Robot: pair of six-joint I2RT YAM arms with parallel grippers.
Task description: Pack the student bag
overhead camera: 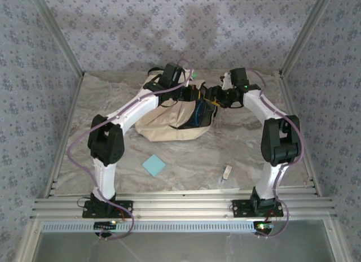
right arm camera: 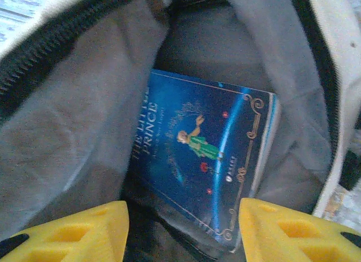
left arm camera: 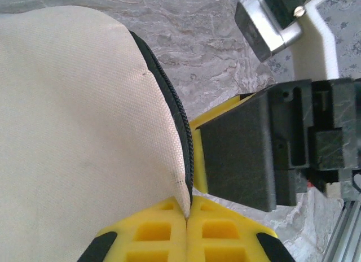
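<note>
The student bag [overhead camera: 163,125] is a beige fabric backpack with black zippers, lying at the middle back of the table with its mouth held open. My left gripper [left arm camera: 187,214] is shut on the bag's beige edge [left arm camera: 73,115], right at the black zipper [left arm camera: 181,132]. Over the opening, my right gripper [right arm camera: 183,228] stands open, its yellow fingers [right arm camera: 84,231] well apart. Below them a dark blue book [right arm camera: 203,160] with a small green figure on its cover lies inside the bag against the grey lining [right arm camera: 67,132]. The fingers do not touch the book.
A light blue square pad [overhead camera: 153,165] lies on the marble tabletop in front of the bag. A small pale stick-like item [overhead camera: 227,171] lies to its right. The right arm's black gripper body [left arm camera: 242,154] sits close beside my left fingers. Metal frame rails border the table.
</note>
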